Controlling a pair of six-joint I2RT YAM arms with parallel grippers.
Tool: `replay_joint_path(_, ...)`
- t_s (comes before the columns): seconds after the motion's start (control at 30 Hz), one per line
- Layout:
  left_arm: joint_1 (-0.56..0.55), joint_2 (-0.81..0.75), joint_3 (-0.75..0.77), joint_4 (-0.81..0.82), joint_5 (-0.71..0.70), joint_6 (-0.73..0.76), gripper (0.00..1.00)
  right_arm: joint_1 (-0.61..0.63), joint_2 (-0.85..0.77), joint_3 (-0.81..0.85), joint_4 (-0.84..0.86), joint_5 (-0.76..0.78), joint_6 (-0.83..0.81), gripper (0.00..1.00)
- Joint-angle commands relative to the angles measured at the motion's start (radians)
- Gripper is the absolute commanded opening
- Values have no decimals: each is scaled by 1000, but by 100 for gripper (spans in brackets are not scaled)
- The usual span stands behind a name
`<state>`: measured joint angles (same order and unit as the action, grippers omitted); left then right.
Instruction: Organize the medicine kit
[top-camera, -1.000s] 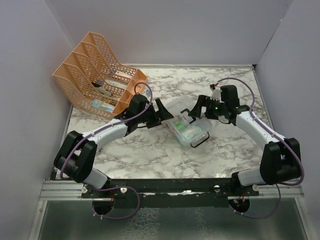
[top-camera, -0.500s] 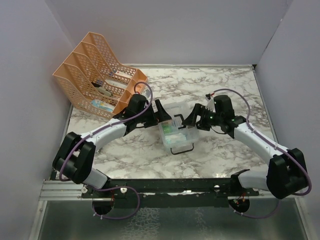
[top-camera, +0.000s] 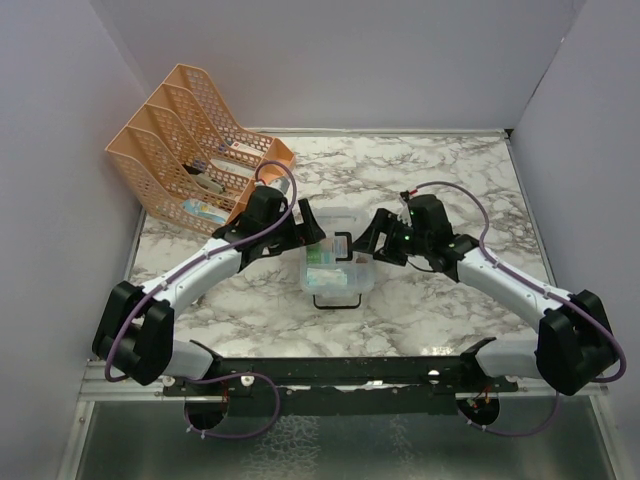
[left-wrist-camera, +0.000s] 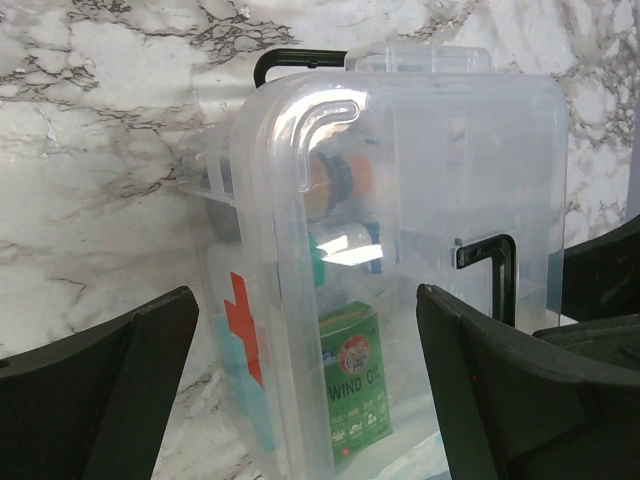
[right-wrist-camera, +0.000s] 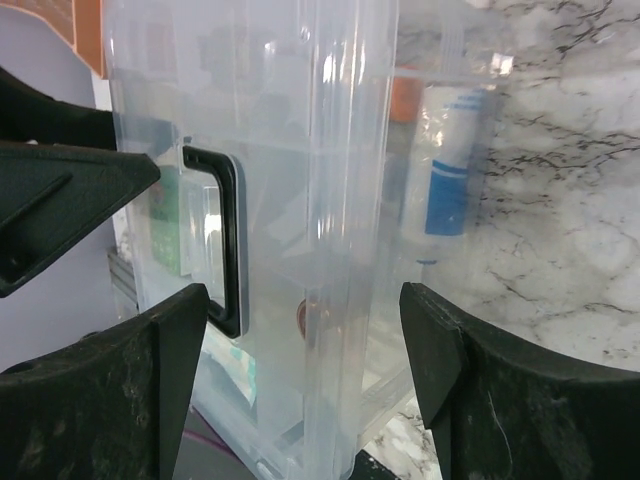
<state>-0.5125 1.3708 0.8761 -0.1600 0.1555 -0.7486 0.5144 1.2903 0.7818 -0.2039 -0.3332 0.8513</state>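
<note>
The medicine kit is a clear plastic box (top-camera: 335, 265) with black latches, lying closed on the marble table. Inside it I see a green Wind Oil carton (left-wrist-camera: 355, 380), a red cross mark (left-wrist-camera: 240, 330) and a white and blue tube (right-wrist-camera: 450, 180). My left gripper (top-camera: 310, 228) is open at the box's left end, and the box's lid edge (left-wrist-camera: 290, 250) stands between its fingers (left-wrist-camera: 100, 390). My right gripper (top-camera: 375, 238) is open at the box's right end. The box wall (right-wrist-camera: 330, 200) and a black latch (right-wrist-camera: 225, 240) lie between its fingers (right-wrist-camera: 520, 390).
An orange mesh file tray (top-camera: 195, 150) stands at the back left and holds a few small items. White walls close in the table on the left, back and right. The black rail (top-camera: 340, 372) with the arm bases runs along the near edge.
The box has slid left and toward the near edge and has turned. Both grippers moved left with it, staying at its two ends.
</note>
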Motion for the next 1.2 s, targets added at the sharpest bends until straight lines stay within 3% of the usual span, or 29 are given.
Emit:
replay_joint_path(0.0, 16, -15, 40, -93, -45, 84, 94, 7, -5, 50, -34, 107, -37, 78)
replay_joint_path(0.13, 27, -24, 56, -111, -32, 112, 94, 7, -16, 54, -52, 120, -61, 76)
replay_joint_path(0.5, 45, -7, 157, -153, -14, 193, 94, 6, -9, 10, -61, 118, -67, 49)
replay_joint_path(0.63, 49, 30, 223, -172, -37, 261, 94, 7, -33, 47, -100, 135, -96, 52)
replay_joint_path(0.8, 52, 136, 375, -198, 27, 378, 95, 7, -74, 116, -151, 102, -176, 73)
replay_joint_path(0.93, 54, 256, 515, -236, 70, 485, 95, 14, -102, 154, -204, 53, -265, 76)
replay_joint_path(1.07, 55, 371, 627, -293, 135, 591, 94, 28, -144, 155, -236, -106, -372, 74)
replay_joint_path(1.17, 57, 426, 663, -354, 221, 636, 92, 34, -193, 107, -227, -338, -401, 71)
